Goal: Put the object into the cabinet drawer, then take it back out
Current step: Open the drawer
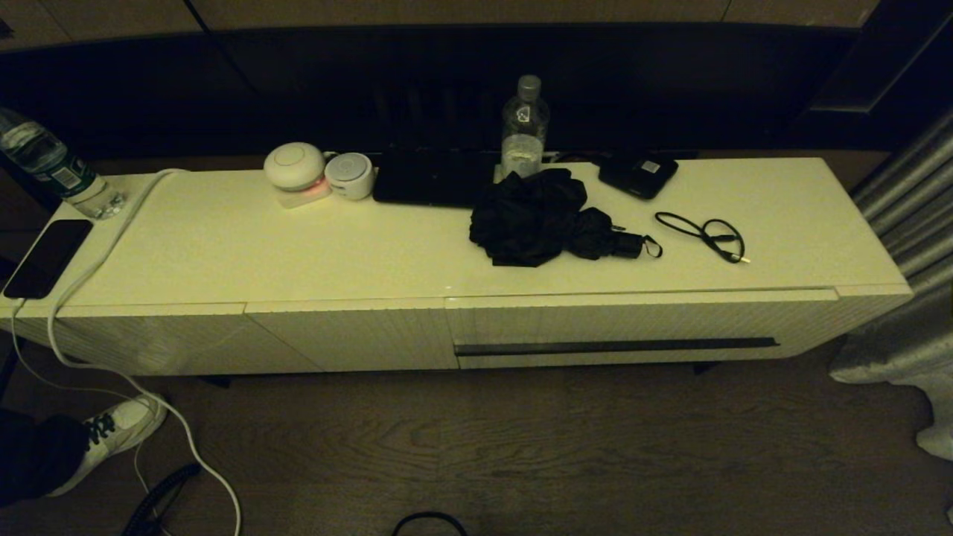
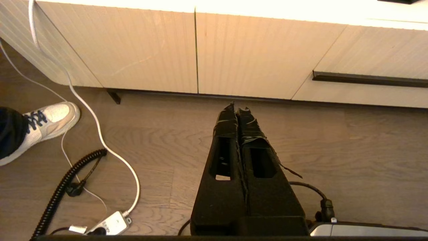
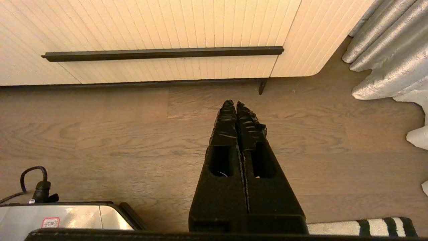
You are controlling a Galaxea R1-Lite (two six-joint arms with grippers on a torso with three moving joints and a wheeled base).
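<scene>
— Where is the drawer (image 1: 640, 327) sitting?
— At the cabinet's right front, lying flush; its ribbed white face is carrying a long dark handle strip (image 3: 162, 53).
— And the arms?
— Both are hanging low over the wood-grain floor (image 3: 100, 134). The left gripper (image 2: 236, 108) and right gripper (image 3: 235, 104) are showing tape-wrapped jaws clenched on nothing.
— On the worktop (image 1: 223, 246)?
— A crumpled black umbrella (image 1: 547, 216) is lying above the drawer.
</scene>
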